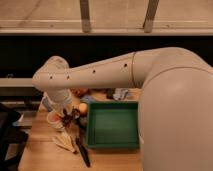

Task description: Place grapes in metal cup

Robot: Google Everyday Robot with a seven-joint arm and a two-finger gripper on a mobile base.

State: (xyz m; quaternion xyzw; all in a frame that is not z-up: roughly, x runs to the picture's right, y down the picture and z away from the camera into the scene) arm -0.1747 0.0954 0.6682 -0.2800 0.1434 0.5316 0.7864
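Arm (100, 72): white, reaching from near right across to the left, wrist bent down over the wooden table (42, 150).
Gripper (66, 116): between white cup (53, 120) and green tray (112, 127); grip state cannot be told.
Grapes (74, 115): seemingly the dark cluster at the gripper, beside the orange fruit (81, 107).

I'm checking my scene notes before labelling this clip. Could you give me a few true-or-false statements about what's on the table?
1. The green tray sits on the wooden table. True.
2. The yellow-orange fruit lies inside the tray. False: it lies on the table, just left of the tray.
3. The gripper is down low beside the white cup. True.
4. The arm comes in from the picture's left side. False: it comes in from the right.
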